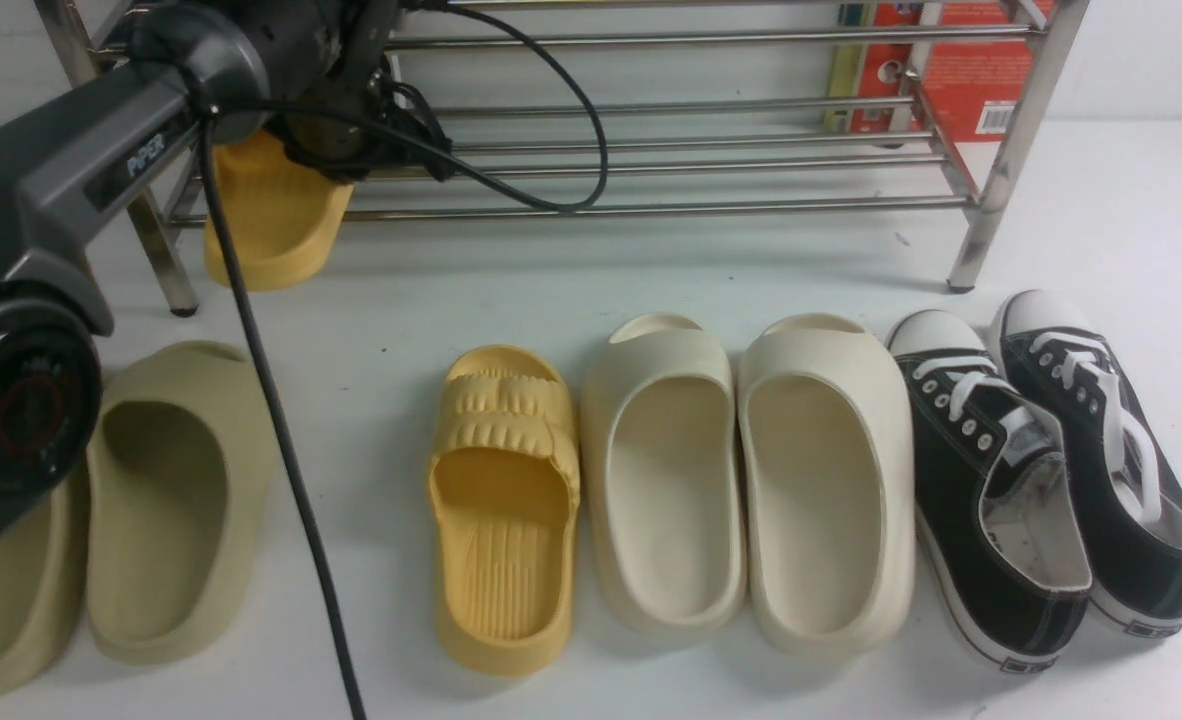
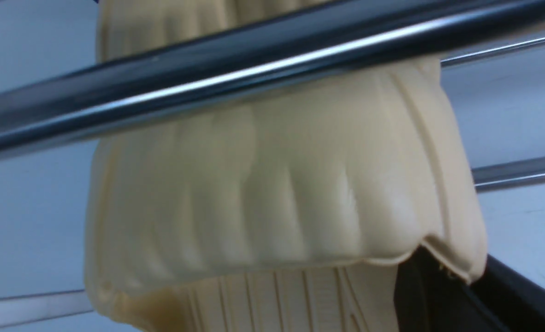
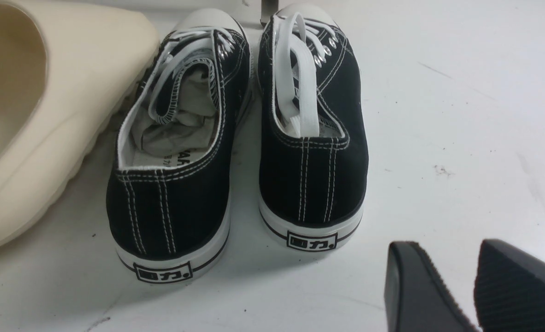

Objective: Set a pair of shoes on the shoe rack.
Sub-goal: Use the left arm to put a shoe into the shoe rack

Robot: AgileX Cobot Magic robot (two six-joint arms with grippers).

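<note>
My left gripper (image 1: 326, 150) is clamped on one yellow slide (image 1: 271, 215) at the far left of the scene, and in the left wrist view a dark finger (image 2: 438, 295) sits tucked against the edge of the ridged strap. That slide hangs tilted at the left end of the shoe rack (image 1: 711, 160), heel end lowest and dipping below the bottom shelf's front bar, just right of the rack's near-left leg. One round bar crosses right in front of the strap (whether the slide bears on any bar, I cannot tell). The second yellow slide (image 1: 506, 510) lies flat on the white floor (image 1: 651, 280) nearer to me, toe pointing far. It has the khaki slides (image 1: 166, 500) to its left and the cream-white slides (image 1: 751, 480) just beside it on the right. Farther right stand the black sneakers (image 1: 1051, 480), side by side. My right gripper (image 3: 454, 251) hovers low over bare floor near the sneakers' heels, fingers parted with nothing between them.
</note>
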